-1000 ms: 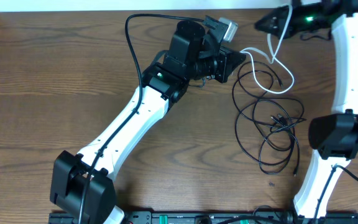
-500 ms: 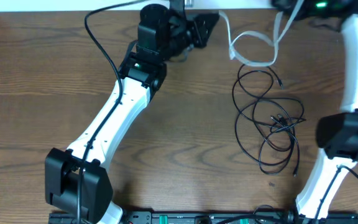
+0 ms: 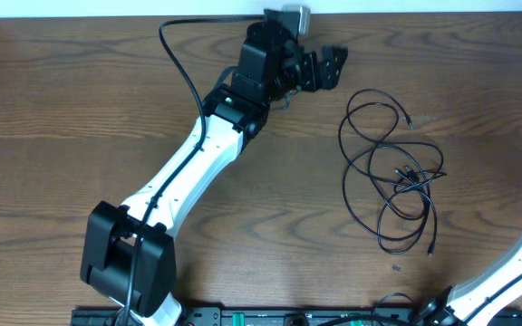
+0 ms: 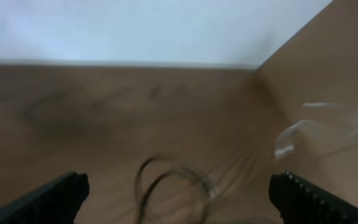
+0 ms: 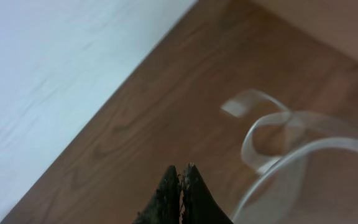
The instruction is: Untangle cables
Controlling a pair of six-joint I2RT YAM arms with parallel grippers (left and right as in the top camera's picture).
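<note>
On table (image 3: 62, 136) right: black cables (image 3: 406, 175) tangle, elongated far-to-near.

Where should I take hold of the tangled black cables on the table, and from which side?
Probably the upper loop of the thin black cables tangled on the wooden table: it lies flat, clear of the crossings. Come straight down with the open left hand, which is nearest it.

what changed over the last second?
Left gripper opened and let go of the white cable. Right gripper, shut, swung off past the table's right side, apparently pulling the white cable clear of the pile. Black cables stayed put.
</note>
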